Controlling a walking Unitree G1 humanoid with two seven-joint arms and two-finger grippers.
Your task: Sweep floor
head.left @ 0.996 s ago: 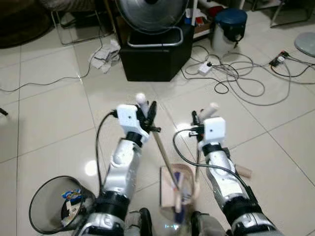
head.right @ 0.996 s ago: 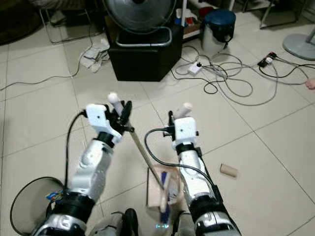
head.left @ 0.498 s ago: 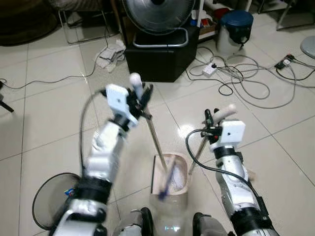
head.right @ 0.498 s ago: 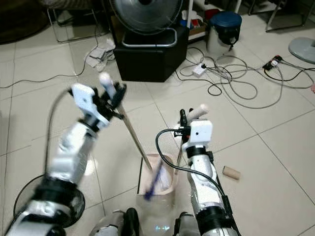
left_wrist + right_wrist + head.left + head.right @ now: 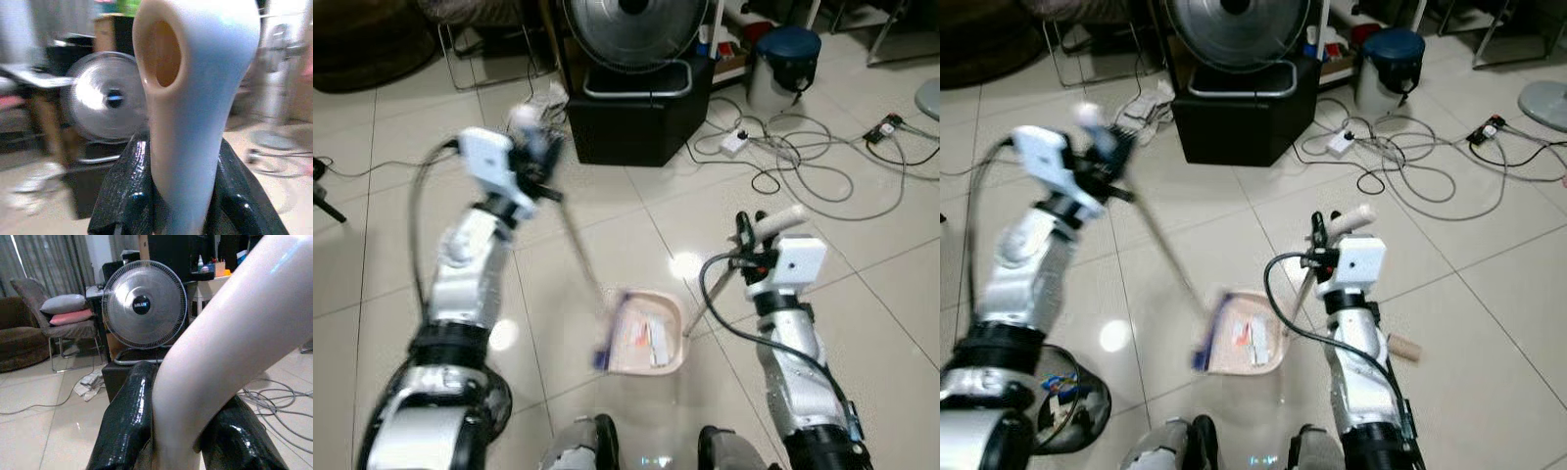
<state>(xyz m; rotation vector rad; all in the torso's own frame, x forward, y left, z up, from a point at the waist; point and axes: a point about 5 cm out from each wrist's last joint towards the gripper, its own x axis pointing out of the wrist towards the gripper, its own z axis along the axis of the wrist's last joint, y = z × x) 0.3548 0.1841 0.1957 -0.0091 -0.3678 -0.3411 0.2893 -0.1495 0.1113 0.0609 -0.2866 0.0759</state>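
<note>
Left eye view puts the broom [image 5: 576, 250] in the middle of the frame, its thin shaft slanting from the left gripper [image 5: 536, 157] at upper left down to a blurred blue head at the edge of the pink dustpan [image 5: 646, 333] on the tiled floor [image 5: 401, 255]. The left wrist view adds what the head camera cannot resolve: the black fingers [image 5: 128, 196] are clamped on either side of the broom's pale handle tip. The right wrist view likewise shows the right gripper [image 5: 181, 431] closed around the dustpan's curved white handle [image 5: 215, 347]. In the eye views that handle [image 5: 781, 219] rises at centre right.

The dustpan holds small bits of litter. The right eye view shows a mesh waste bin [image 5: 1067, 397] with scraps inside at lower left, and a cardboard tube [image 5: 1400, 348] on the floor just right of the right arm.

A fan [image 5: 636, 24] on a black box [image 5: 641, 122] stands at top centre, with tangled cables [image 5: 803, 157] at upper right; open tiles lie to the left and right of the dustpan.
</note>
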